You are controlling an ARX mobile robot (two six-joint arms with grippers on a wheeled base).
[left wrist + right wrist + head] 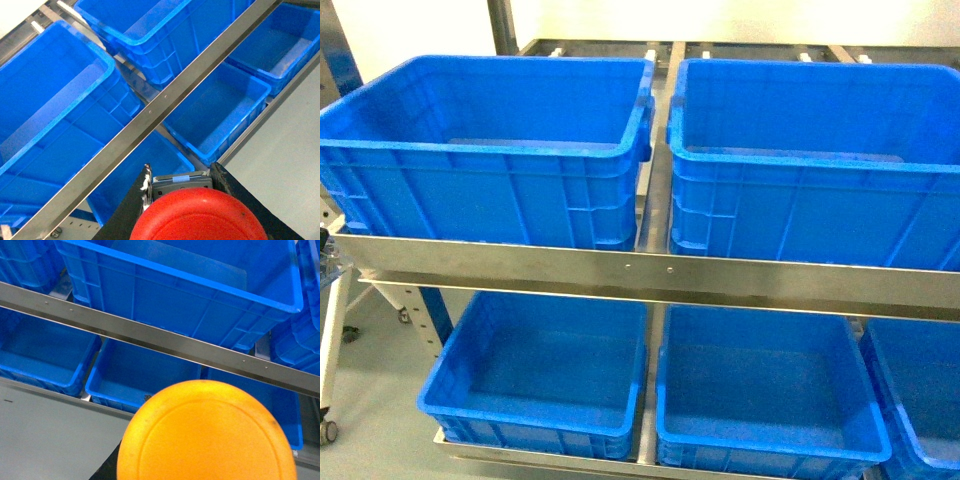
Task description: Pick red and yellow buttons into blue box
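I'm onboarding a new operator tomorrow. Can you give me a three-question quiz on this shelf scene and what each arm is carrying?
1. True or false: the red button sits between the left gripper's fingers.
2. What colour is the cap filling the bottom of the right wrist view? A) green B) yellow C) white
3. In the head view, how many crates stand on the upper shelf above the metal rail?

Key: 1. True. 2. B, the yellow button. 3. Two, the left blue box and the right blue box.
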